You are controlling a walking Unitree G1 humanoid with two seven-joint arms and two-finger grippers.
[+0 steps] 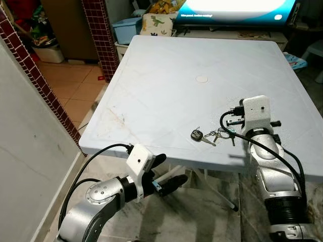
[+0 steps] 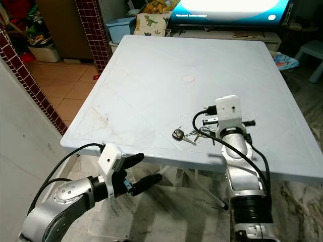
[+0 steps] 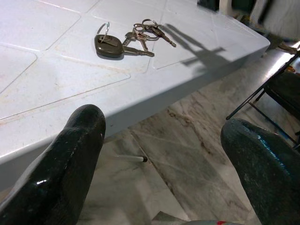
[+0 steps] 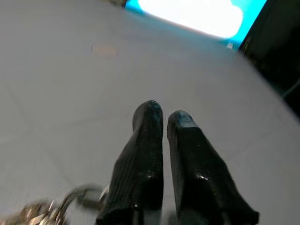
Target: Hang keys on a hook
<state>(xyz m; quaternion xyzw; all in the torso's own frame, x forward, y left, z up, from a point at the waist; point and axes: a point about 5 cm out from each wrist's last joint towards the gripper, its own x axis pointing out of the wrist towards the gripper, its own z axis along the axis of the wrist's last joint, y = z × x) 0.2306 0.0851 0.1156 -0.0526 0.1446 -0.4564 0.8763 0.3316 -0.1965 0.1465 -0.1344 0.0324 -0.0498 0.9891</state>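
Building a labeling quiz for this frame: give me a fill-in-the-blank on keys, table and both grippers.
1. The bunch of keys lies on the white ____.
2. The right gripper is over the table beside the keys, its jaws ____.
3. The left gripper is below the table edge, its jaws ____.
4. The largest key in the bunch has a ____ plastic head.

Missing words: table; shut; open; black

White plastic surface (image 1: pixel 166 85) on marble floor (image 1: pixel 202 212). Lit TV screen (image 1: pixel 234 9) behind it. Dark red tiled pillar (image 1: pixel 101 35) at left, orange tile floor (image 1: pixel 70 85) beyond, blue bin (image 1: pixel 126 29) nearby. Pale wall (image 1: pixel 25 151) close left.
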